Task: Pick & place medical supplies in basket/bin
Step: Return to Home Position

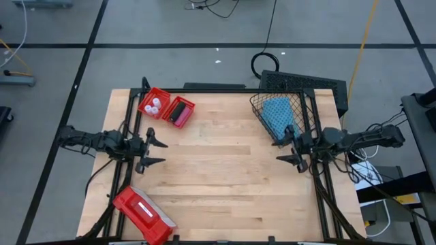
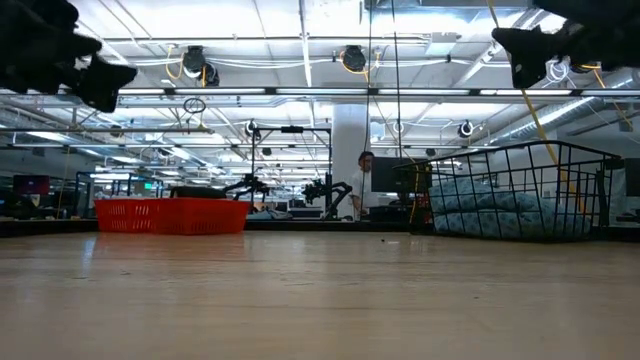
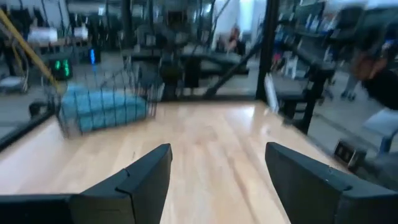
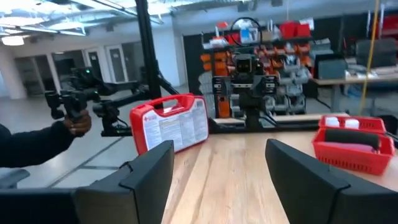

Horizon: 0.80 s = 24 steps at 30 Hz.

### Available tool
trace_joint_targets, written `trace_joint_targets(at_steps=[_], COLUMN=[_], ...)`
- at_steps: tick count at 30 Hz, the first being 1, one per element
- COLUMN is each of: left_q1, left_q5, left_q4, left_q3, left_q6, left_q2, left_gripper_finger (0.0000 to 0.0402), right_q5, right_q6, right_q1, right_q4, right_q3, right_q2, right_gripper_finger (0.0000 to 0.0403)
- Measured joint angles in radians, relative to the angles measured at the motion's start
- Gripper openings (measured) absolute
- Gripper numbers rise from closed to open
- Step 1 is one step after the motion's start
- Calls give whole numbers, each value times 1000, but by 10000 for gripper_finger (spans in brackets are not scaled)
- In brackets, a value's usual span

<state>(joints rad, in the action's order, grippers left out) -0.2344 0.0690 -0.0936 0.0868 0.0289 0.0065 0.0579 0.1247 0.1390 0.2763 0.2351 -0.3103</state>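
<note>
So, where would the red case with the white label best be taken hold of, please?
Probably by the carry handle on its top edge, coming straight down. The red case stands upright on a narrow edge, so its broad faces look too wide for a hand; the open left hand is nearest its corner of the table.

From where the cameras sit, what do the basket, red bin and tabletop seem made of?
Basket: thin black wire, probably coated metal; it is an open mesh you can see through. Red bin: likely plastic; uniform bright red, ribbed wall. Tabletop: light wood, with visible plank strips and a slight sheen.
</note>
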Motion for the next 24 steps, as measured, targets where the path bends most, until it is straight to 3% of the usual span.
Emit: trace_joint_targets(at_steps=[4, 11, 24], left_q1=[0, -1, -1], left_q5=[-18, -26, -24], left_q4=[13, 55, 50], left_q3=[-17, -48, -48], left_q6=[17, 63, 126], left_q2=[-1, 1, 7], left_gripper_finger=[269, 269, 269], right_q5=[41, 128, 127], right_q6=[-13, -21, -40], right_q1=[0, 0, 0], right_q4=[87, 78, 34], right_q3=[-74, -106, -107], right_q2=[1, 7, 8], right_gripper_finger=[242, 242, 242])
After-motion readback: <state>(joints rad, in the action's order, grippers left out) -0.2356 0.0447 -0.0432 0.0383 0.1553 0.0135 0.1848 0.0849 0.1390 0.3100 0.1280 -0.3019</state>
